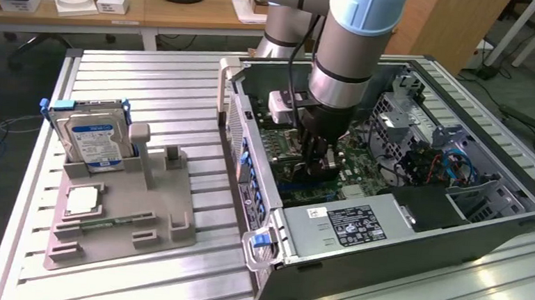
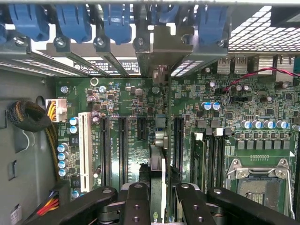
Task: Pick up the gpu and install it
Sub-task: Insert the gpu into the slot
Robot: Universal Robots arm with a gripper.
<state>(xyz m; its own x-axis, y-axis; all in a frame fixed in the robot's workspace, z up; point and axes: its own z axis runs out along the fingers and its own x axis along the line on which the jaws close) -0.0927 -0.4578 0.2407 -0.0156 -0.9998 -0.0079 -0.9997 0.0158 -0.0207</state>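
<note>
Inside the open case (image 1: pixel 402 228), walls and drive cage crowd the gripper (image 2: pixel 158 197), which is half closed, pinching the gpu (image 2: pixel 158 178) edge-on above the motherboard (image 2: pixel 131 140), between two black slots; thin, silver bracket (image 2: pixel 164 47) facing the case's rear.

Silver arm (image 1: pixel 342 71), pale blue joint caps, black cable; black bolted fingers (image 2: pixel 136 206).

The black claw (image 2: pixel 158 206) contrasts with the green motherboard (image 2: pixel 131 112), blue clips (image 2: pixel 70 21) and a white slot (image 2: pixel 85 150). The hard drive (image 1: pixel 96 139) wears a blue-white label on the ribbed silver desk (image 1: pixel 160 81).
</note>
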